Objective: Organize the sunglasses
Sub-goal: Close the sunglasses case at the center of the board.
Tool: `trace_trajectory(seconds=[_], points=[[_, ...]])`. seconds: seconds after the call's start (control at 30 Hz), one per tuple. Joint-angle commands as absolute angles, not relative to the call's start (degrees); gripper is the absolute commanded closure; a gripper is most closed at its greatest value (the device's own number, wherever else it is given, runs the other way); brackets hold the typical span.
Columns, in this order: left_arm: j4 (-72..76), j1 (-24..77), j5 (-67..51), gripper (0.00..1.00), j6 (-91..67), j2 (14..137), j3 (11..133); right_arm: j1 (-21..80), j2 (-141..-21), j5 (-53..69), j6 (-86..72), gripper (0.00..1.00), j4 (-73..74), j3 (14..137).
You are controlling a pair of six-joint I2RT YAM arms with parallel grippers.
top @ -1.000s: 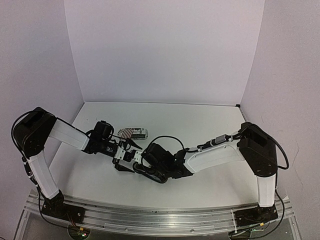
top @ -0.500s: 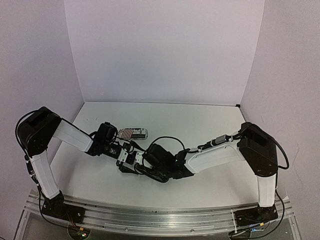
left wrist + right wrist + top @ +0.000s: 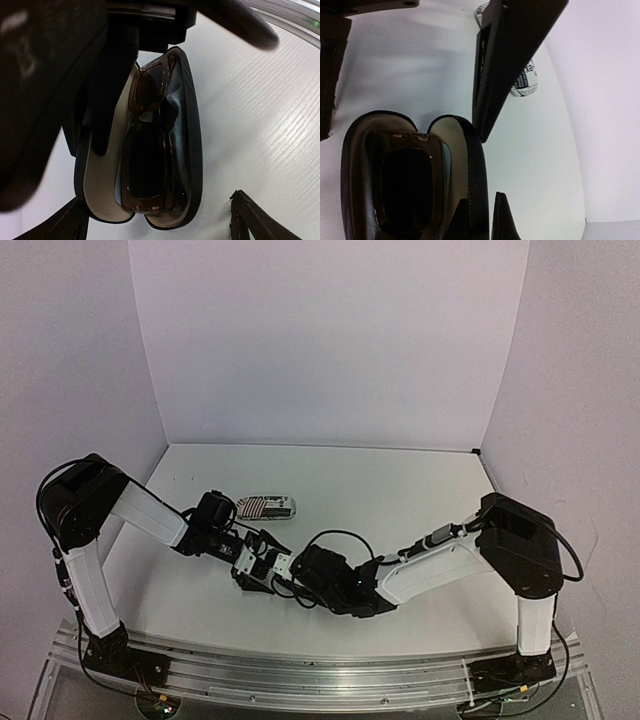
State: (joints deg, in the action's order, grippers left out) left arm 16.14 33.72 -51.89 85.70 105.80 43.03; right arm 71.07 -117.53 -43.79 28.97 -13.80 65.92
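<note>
Brown sunglasses (image 3: 147, 170) lie in the black case (image 3: 192, 150) — right jaws pinch its rim, left jaws spread wide.

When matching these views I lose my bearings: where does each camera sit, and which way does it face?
Top: above and behind, looking down at the table; left arm and right arm show.
Left wrist: looks down between the left fingers at the sunglasses in the open case.
Right wrist: low over the case, right fingers at its rim.
Shared: both wrist views show case and sunglasses.
</note>
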Motion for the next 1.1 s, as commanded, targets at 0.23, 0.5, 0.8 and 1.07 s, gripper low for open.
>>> trace_trajectory(seconds=[0.23, 0.5, 0.8, 1.07], points=[[13.9, 34.8, -52.3, 0.15, 86.5, 106.3, 42.5, 76.4, -124.2, -49.0, 28.7, 0.97, -19.5, 67.5], [8.8, 28.1, -57.3, 0.02, 79.6, 105.3, 48.0, 77.4, -122.2, -49.5, 27.8, 0.97, -20.1, 64.3], [9.7, 29.9, -57.8, 0.00, 76.1, 104.2, 45.5, 77.4, -121.3, -48.5, 31.5, 1.00, -23.8, 61.4], [10.2, 35.0, -58.1, 0.00, 79.5, 102.0, 41.1, 77.3, -117.6, -45.0, 34.2, 1.00, -24.6, 57.8]])
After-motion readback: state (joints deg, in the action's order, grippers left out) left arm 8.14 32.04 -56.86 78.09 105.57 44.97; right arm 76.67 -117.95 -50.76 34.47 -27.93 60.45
